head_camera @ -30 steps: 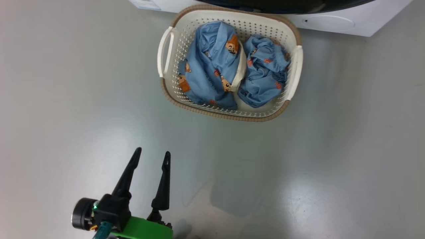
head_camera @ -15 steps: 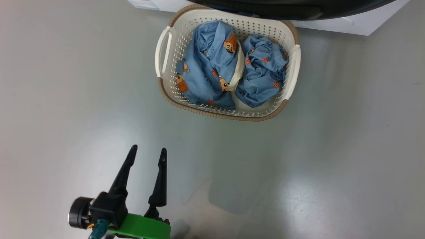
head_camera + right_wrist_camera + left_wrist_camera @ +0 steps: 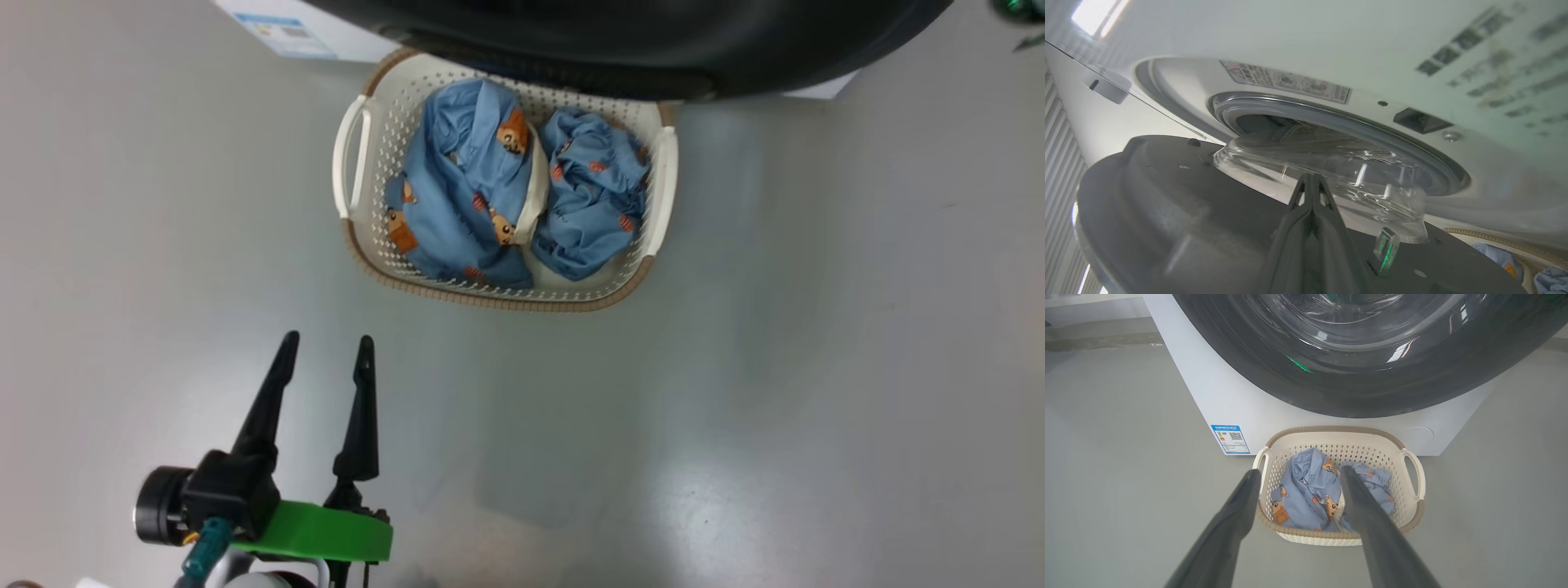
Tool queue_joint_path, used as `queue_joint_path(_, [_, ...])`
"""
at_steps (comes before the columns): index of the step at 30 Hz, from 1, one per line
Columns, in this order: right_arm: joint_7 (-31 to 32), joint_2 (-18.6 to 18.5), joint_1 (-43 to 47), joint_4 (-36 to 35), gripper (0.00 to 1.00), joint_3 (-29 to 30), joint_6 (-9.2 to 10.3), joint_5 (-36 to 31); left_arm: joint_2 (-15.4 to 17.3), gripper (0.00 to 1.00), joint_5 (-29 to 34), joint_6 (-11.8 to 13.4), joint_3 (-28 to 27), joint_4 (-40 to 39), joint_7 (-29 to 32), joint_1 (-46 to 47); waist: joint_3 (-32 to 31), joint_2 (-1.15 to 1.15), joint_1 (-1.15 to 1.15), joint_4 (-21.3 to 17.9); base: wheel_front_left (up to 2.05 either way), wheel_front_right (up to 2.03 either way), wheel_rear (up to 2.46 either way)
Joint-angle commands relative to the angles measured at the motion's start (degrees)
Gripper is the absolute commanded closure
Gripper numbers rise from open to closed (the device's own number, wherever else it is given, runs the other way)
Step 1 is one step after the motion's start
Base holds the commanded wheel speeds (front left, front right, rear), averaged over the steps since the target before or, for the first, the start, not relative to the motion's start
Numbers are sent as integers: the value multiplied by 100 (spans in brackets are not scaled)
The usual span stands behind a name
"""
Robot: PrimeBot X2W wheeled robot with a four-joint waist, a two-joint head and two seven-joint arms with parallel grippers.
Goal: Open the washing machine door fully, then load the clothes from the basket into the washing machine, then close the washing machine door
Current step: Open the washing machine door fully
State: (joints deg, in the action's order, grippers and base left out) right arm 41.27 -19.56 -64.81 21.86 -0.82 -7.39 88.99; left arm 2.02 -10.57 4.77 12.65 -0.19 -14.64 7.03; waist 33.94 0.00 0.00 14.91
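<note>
The washing machine door (image 3: 620, 41) is swinging outward. Its black rim is now covering the far edge of the basket (image 3: 490, 296), where half a second ago that edge was still showing. The head camera has shifted too, so part of this is framing, but the door is overhanging the basket more than before. Judgement: the opening step is under way and not finished, and loading has not started. The clothes (image 3: 465, 196), both blue bear-print bundles, are lying in the basket on the floor, right against the washing machine (image 3: 359, 45).

The left gripper (image 3: 326, 339) is hovering high over bare floor, well short of the basket, fingers spread moderately wide and holding nothing.

The left wrist view is giving the door's outer face (image 3: 1355, 375), glass and rim, hanging above the basket (image 3: 1331, 430), plus the blue sticker (image 3: 1231, 439).

The right wrist view is showing what the others are missing. It shows the door's inner side (image 3: 1167, 212), the clear glass bowl (image 3: 1323, 179) pulled out of the grey gasket (image 3: 1372, 130), and the drum mouth partly uncovered. The right gripper (image 3: 1311, 176) is there with fingers pressed together, tips at the base of the bowl. Nothing is seen pinched between them, and contact with the door is unclear.
</note>
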Motion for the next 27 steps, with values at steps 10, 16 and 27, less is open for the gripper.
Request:
queue_joint_path(10, [164,641,913,-463,100,-704,-10,7,86,0,-27,-87,-481,51,-36,-26,-687,0,0,-417,0,0,0])
queue_joint_path(16, [281,886,1518,-726,100,-1113,-10,7,86,0,-27,-156,-654,143,-36,-182,-1103,0,0,-581,0,0,0])
queue_joint_path(27, [205,1355,2524,-1156,100,-1837,-10,-6,86,0,-150,-341,-965,206,-36,-397,-1906,0,0,-689,0,0,0])
